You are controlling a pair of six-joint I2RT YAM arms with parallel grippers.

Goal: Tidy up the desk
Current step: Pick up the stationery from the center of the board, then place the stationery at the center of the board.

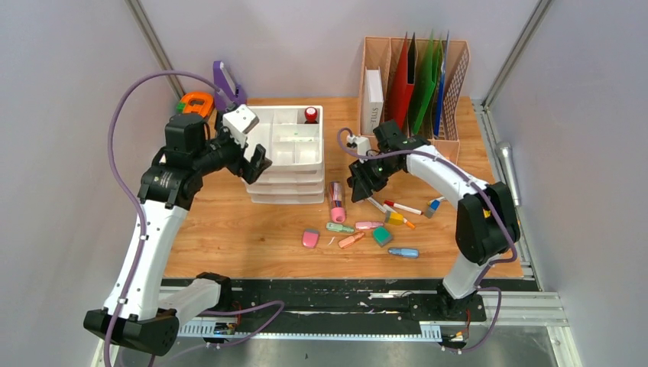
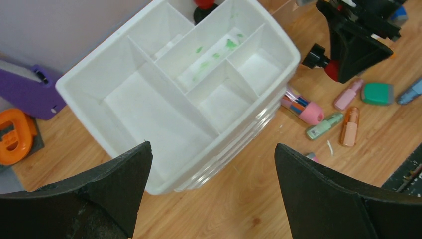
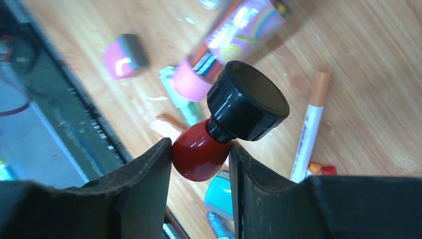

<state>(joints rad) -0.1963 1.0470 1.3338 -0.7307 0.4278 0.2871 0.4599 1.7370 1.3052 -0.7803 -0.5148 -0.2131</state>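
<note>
Right wrist view gives us the grip: the right gripper (image 3: 200, 155) has its jaws closed on a red stamp (image 3: 247, 99), the pads pinching its round red body below the black cap. That curved body looks likely to slip, so we judge it best to keep the squeeze steady and move without jerks. The desk (image 1: 229, 229) lies under both arms, with pens and highlighters (image 1: 359, 225) scattered near its middle. Our next move should lift the stamp clear of the white organizer (image 2: 149, 114) wall, then lower it into the back compartment, beside the second red piece (image 1: 311, 115) already there. The left gripper (image 2: 213, 146) hangs above the organizer with its jaws wide apart and empty, so we should route around it.
</note>
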